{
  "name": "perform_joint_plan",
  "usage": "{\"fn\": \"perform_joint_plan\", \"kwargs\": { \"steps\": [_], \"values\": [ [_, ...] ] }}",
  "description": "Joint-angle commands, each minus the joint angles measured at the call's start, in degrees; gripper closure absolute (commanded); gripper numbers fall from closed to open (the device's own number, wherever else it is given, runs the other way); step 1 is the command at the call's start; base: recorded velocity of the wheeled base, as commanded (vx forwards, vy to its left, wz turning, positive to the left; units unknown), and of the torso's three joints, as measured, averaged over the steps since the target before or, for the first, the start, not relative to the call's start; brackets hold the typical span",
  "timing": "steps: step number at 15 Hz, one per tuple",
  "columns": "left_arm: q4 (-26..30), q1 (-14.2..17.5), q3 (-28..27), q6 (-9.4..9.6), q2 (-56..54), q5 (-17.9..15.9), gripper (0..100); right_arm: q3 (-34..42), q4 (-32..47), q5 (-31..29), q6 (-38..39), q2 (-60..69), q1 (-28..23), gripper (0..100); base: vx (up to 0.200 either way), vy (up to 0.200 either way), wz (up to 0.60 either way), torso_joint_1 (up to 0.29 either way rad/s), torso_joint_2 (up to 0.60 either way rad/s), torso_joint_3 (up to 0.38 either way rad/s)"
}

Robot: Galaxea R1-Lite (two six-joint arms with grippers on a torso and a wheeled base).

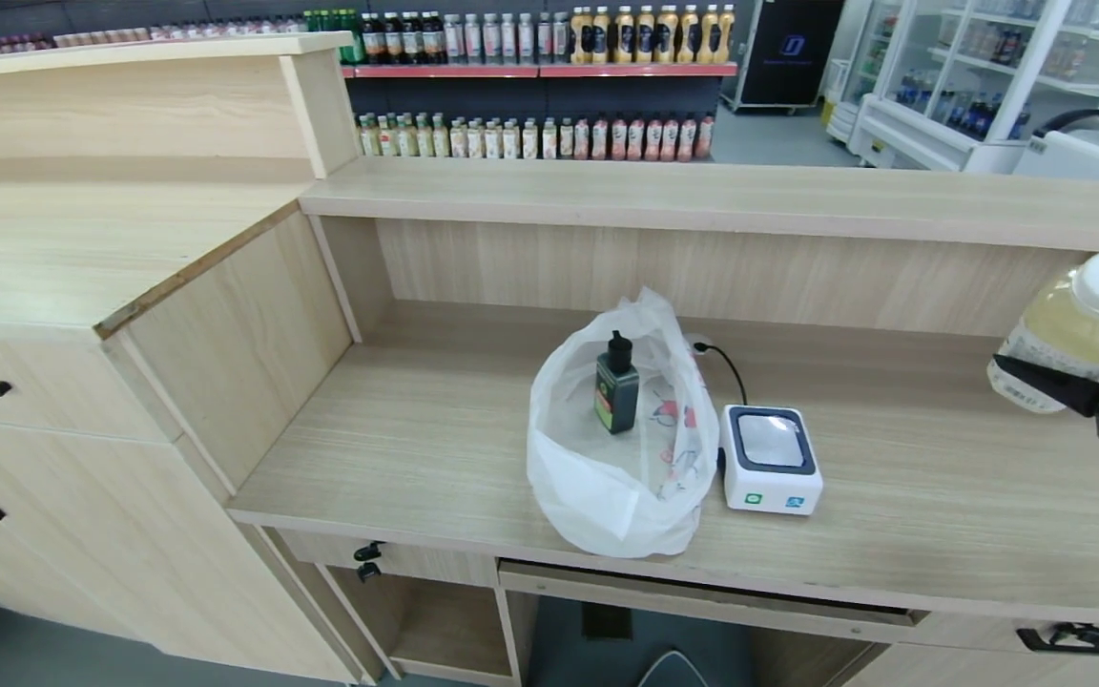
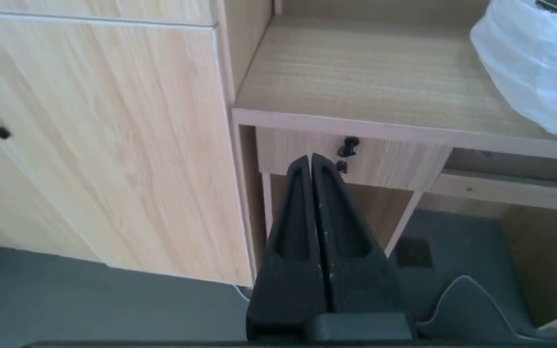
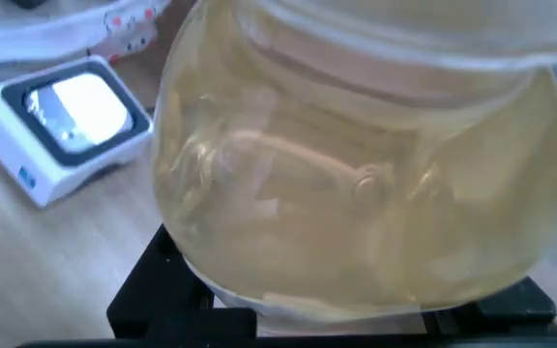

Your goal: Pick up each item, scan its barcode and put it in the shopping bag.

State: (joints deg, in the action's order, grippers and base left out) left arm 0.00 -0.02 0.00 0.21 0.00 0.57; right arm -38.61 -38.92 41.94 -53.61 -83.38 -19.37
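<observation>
My right gripper (image 1: pixel 1074 386) is shut on a clear bottle of pale yellow drink (image 1: pixel 1069 334) with a white cap, held tilted above the counter at the far right. In the right wrist view the bottle (image 3: pixel 366 164) looms close, with the white barcode scanner (image 3: pixel 61 121) on the counter beyond it. The scanner (image 1: pixel 769 458) sits right of the white shopping bag (image 1: pixel 621 448). A dark green bottle with a black cap (image 1: pixel 616 385) stands inside the bag. My left gripper (image 2: pixel 315 227) is shut and empty, down in front of the counter, below its front edge.
The wooden counter (image 1: pixel 941 477) has a raised back ledge and a tall cabinet block at its left. A black cable runs from the scanner toward the back wall. Drawers with black handles (image 1: pixel 1065 637) sit under the counter edge. Shelves of drinks stand behind.
</observation>
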Motion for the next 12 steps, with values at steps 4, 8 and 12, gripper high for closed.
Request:
{"fn": "perform_joint_plan", "kwargs": {
  "steps": [4, 8, 12],
  "values": [
    [0.0, 0.0, 0.0, -0.03, 0.0, 0.0, 100, -1.1, -5.5, 11.7, -6.8, -14.1, 2.3, 100, 0.0, 0.0, 0.0, 0.0, 0.0, 0.0],
    [0.0, 0.0, 0.0, -0.03, 0.0, 0.0, 100, -1.9, -5.5, 14.0, -15.9, -19.0, 0.6, 100, 0.0, 0.0, 0.0, 0.0, 0.0, 0.0],
    [0.0, 0.0, 0.0, -0.03, 0.0, 0.0, 100, -2.3, -5.6, 14.5, -19.8, -21.1, 1.4, 100, 0.0, 0.0, 0.0, 0.0, 0.0, 0.0]
  ]
}}
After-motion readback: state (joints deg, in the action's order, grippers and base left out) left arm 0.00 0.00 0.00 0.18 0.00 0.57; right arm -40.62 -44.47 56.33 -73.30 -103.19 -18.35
